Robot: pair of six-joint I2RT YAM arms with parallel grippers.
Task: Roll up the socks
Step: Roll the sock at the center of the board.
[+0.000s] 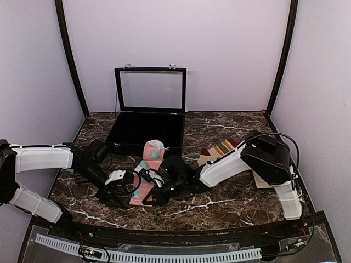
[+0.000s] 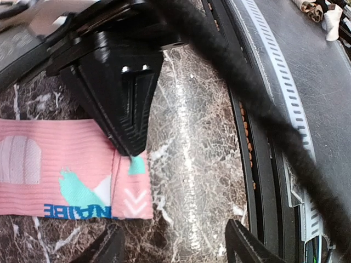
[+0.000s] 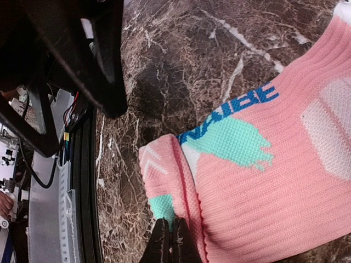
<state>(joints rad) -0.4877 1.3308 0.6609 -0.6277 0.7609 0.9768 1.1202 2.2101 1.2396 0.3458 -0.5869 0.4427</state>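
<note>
Firstly, we record one worktop (image 1: 230, 204): a glossy slab in a dark brown marble pattern with white veins.

Socks: we count two.
- Item one: pink sock (image 1: 147, 174) of ribbed knit, soft and flat, with mint-teal patches, pale panels, blue woven lettering and a grey toe. It lies lengthwise at the middle of the worktop between the two claws. The toe points to the far side, just before the case, and the cuff end points to the near edge.
- Item two: tan sock (image 1: 220, 149) of soft knit, striped in red and olive with a maroon cuff. It lies to the right of the pink sock, apart from it and partly behind the right arm (image 1: 230, 164). We cannot tell whether it is one layer or two.

Cases: one. It is a black rectangular case (image 1: 137, 147) with a dark interior. Its glass-paned lid (image 1: 151, 90) is raised open and has two small metal clasps (image 1: 127, 66) on the top edge.

Claws: two, both black and hard, with fingers tapering to a wedge.
- The right claw (image 3: 170, 242) is pinched tight on the cuff edge of the pink sock, where the fabric is doubled over.
- The left claw (image 2: 174, 241) is spread wide just off that same cuff end, over bare marble, holding nothing.
</note>
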